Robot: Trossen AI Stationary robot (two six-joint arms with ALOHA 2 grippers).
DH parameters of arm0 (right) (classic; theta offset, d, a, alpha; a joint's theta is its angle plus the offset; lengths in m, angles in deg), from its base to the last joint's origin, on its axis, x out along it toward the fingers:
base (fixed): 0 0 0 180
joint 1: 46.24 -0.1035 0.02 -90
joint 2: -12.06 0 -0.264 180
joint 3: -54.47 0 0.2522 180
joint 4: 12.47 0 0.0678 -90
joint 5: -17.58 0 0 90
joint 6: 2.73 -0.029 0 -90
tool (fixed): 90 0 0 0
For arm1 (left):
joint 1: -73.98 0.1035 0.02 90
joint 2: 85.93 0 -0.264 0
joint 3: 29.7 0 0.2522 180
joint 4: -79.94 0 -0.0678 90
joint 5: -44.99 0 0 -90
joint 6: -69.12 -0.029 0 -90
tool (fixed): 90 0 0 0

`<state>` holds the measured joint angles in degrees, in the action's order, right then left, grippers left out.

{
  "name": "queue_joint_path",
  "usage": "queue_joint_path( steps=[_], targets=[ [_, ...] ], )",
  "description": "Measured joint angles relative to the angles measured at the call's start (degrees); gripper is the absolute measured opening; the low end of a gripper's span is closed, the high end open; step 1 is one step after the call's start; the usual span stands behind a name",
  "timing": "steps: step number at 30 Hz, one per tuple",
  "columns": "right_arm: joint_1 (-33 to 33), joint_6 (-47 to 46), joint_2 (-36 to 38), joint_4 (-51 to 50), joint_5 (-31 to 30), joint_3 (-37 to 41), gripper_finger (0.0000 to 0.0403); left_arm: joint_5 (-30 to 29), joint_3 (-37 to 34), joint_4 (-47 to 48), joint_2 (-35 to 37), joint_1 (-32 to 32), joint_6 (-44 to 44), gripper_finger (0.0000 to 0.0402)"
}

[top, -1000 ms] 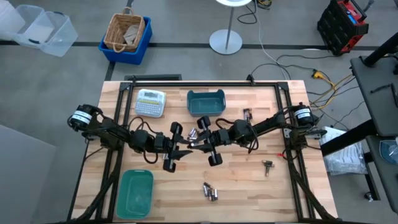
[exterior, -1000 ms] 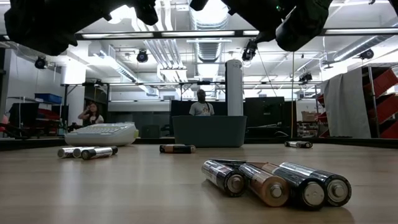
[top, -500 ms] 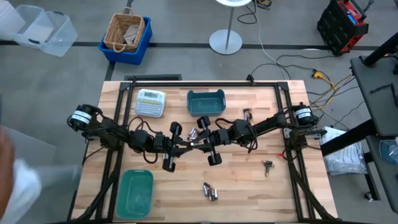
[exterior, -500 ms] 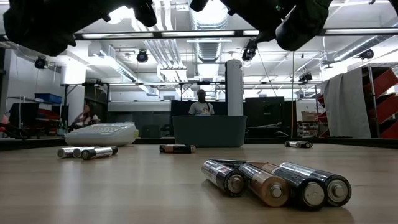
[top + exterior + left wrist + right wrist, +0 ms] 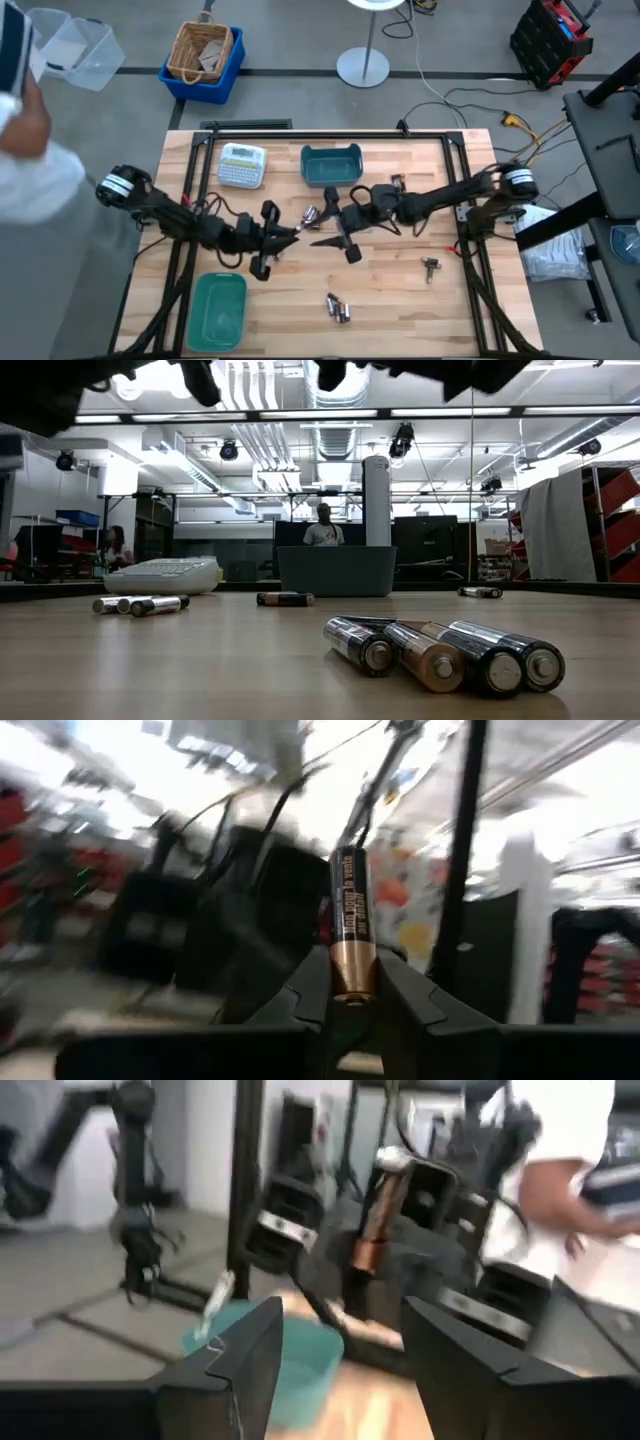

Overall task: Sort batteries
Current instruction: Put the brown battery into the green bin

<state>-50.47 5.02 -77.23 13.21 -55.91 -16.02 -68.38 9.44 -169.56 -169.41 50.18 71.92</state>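
Our left tool (image 5: 352, 1005) is hovering over the middle of the tabletop (image 5: 400, 290), its fingers closed tight on the copper end of a black-and-copper battery (image 5: 350, 925) that is standing upright between them. Our right tool (image 5: 340, 1350) is facing it from just beside, fingers spread wide and gripping nothing.

Loose batteries are lying in several spots: a small cluster (image 5: 311, 214) just past the tools, a group of four (image 5: 338, 308) near the front edge, a few (image 5: 398, 183) beside the far teal bin (image 5: 331, 165), and a small group toward the right edge. A second teal bin (image 5: 217, 311) is sitting at the front left corner, and a white label-maker (image 5: 242, 165) is lying near the far edge.
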Motion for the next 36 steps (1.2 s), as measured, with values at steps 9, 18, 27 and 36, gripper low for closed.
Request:
queue_joint_path(
  steps=[9,18,27,36],
  targets=[
    [0.0,4.9,14.5,-31.0,-10.3,0.0,0.0182,-23.4,3.8,36.1,13.6,-13.3,21.9,0.0027],
    [0.0,3.8,20.8,-42.5,-12.1,0.0,0.0159,-8.9,23.4,106.6,19.9,-21.4,73.0,0.0027],
    [0.0,3.7,19.7,-44.8,-12.1,0.0,0.0138,27.7,44.6,149.3,7.7,-22.8,94.6,0.0034],
    [0.0,4.1,18.7,-45.2,-12.1,0.0,0.0127,40.5,46.6,149.6,-1.9,-23.0,91.2,0.0034]
  ],
)
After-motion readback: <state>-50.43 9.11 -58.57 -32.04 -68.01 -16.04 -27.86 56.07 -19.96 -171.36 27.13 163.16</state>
